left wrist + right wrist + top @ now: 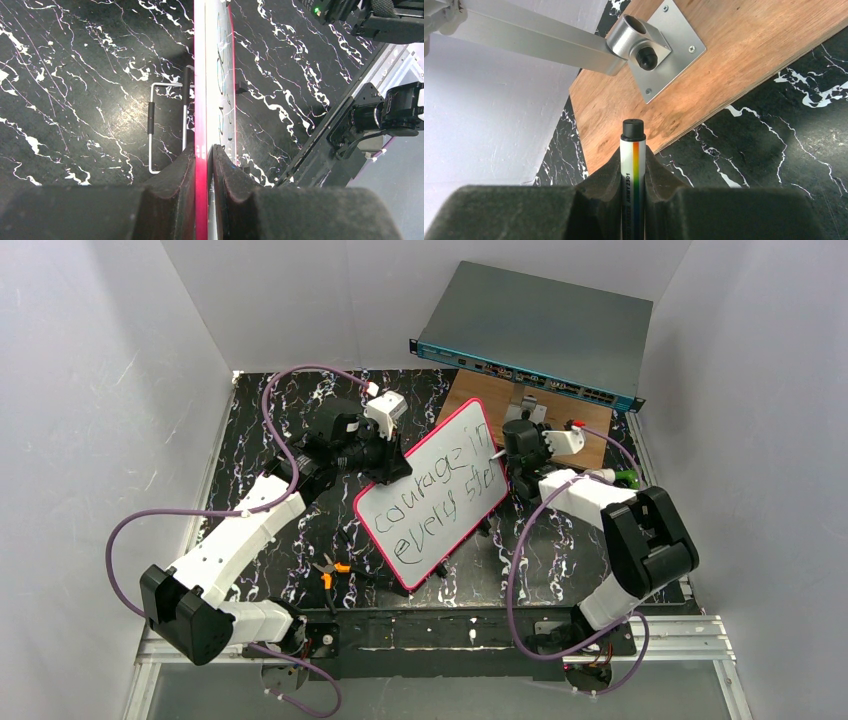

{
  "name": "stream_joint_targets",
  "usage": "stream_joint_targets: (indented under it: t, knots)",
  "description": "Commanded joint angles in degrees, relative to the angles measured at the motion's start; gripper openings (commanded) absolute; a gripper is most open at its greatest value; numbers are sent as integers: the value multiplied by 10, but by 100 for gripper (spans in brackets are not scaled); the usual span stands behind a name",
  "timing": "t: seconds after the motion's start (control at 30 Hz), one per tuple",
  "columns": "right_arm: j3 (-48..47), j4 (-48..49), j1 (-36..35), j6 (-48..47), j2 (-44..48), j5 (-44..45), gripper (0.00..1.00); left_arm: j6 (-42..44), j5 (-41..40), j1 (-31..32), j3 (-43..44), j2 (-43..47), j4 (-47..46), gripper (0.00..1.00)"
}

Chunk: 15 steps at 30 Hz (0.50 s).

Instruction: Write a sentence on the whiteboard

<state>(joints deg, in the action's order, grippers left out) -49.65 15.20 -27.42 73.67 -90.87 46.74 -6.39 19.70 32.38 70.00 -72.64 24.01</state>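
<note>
The whiteboard (452,447), white with a pink-red frame, stands tilted on the black marbled table. On it is the sentence (432,498), "courage in every step", its last letter unfinished, in two slanted black lines. My left gripper (388,462) is shut on the board's upper left edge. The left wrist view shows the board edge-on (200,75), its frame pinched in my left gripper (204,149). At the board's right edge, my right gripper (508,454) is shut on a white marker (633,150) with a rainbow stripe. The marker's black end and some of its white body show past the right gripper (633,156).
A grey-teal network switch (540,330) leans at the back on a wooden board (500,400) with a metal bracket (656,50). Orange-handled pliers (330,571) lie near the front. A wire stand (152,130) sits behind the whiteboard. White walls close in both sides.
</note>
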Motion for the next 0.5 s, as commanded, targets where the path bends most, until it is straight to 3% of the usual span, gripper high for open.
stream_joint_targets:
  t: [0.0,0.47]
  knots:
    - [-30,13,2,8,-13,11,1,30,-16,0,10,13,4,0]
    - [-80,-74,2,38,-40,58,1,29,-17,0,3,14,3,0]
